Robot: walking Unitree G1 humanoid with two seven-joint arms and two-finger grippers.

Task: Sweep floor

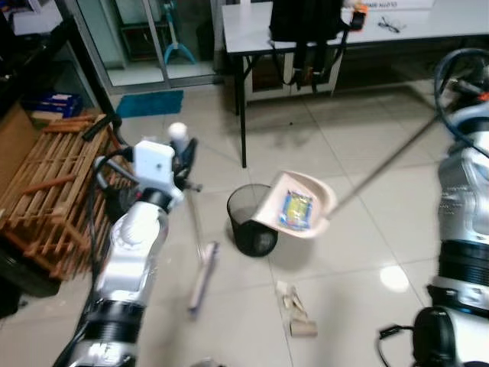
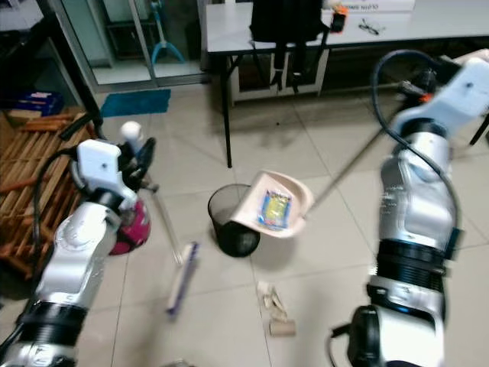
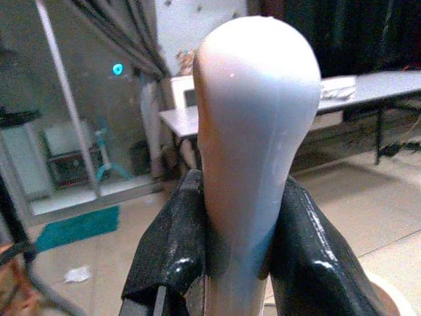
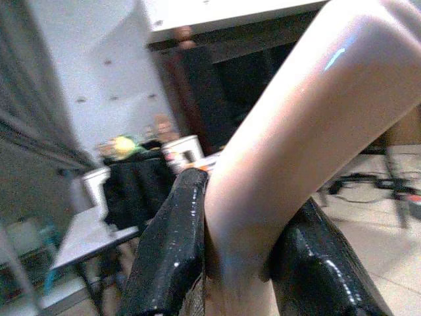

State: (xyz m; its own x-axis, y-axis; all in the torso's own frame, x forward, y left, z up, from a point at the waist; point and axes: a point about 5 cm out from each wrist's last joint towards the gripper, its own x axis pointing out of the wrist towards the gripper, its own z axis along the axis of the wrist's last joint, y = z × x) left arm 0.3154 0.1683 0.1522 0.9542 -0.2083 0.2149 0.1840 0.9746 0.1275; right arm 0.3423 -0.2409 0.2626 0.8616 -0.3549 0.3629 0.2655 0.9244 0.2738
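My left gripper [image 1: 182, 153] is shut on the white rounded handle [image 3: 253, 125] of a broom whose thin pole slants down to the brush head [image 1: 202, 277] on the tiled floor. My right gripper [image 4: 240, 243] is shut on the pale handle [image 4: 296, 138] of a long-handled dustpan. The cream dustpan [image 1: 298, 204] hangs tilted above the rim of a small black mesh bin [image 1: 250, 222], with a yellow and blue wrapper [image 1: 296, 209] lying in it. Scraps of paper and a cardboard roll [image 1: 296, 313] lie on the floor in front of the bin.
A wooden slatted rack [image 1: 53, 191] leans at the left, with a pink object [image 2: 131, 229] beside it. A grey table [image 1: 344, 27] with a black bag [image 1: 306, 19] hanging from it stands behind. A teal mat [image 1: 149, 102] lies by the glass door.
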